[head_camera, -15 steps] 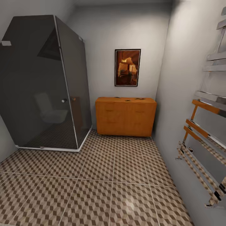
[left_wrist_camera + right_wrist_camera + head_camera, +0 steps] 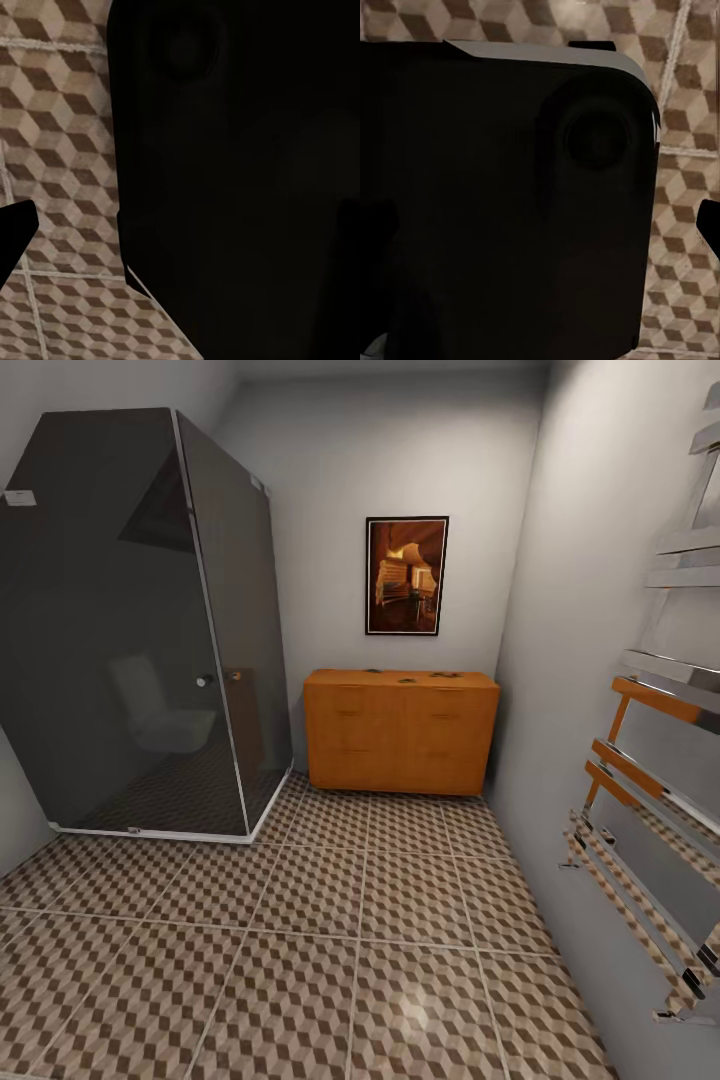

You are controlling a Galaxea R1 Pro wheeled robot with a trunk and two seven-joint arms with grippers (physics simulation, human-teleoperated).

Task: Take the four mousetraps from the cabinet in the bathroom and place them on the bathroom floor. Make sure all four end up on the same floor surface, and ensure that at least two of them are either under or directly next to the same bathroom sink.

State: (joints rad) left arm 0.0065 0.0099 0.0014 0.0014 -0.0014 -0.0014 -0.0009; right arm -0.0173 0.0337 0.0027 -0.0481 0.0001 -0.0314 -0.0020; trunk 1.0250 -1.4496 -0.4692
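In the left wrist view a large black body [image 2: 247,180] blocks most of the frame, with a dark tip [image 2: 13,232] at one edge over the floor [image 2: 60,150]; whether the left gripper is apart or together cannot be told. The right wrist view is the same: a black housing [image 2: 502,202] over patterned tiles [image 2: 682,150], a dark tip [image 2: 709,221] at the edge, and no telling how far the right gripper is open or what it touches.

From the head view, the cube-patterned floor [image 2: 330,960] runs to the cabinet [image 2: 400,735] against the far wall, below a picture [image 2: 406,575]. Small dark items [image 2: 408,679] lie on the cabinet's top near its back edge, too small to identify. A dark glass shower [image 2: 140,630] stands at the cabinet's left, a towel rail [image 2: 650,780] on the right wall.
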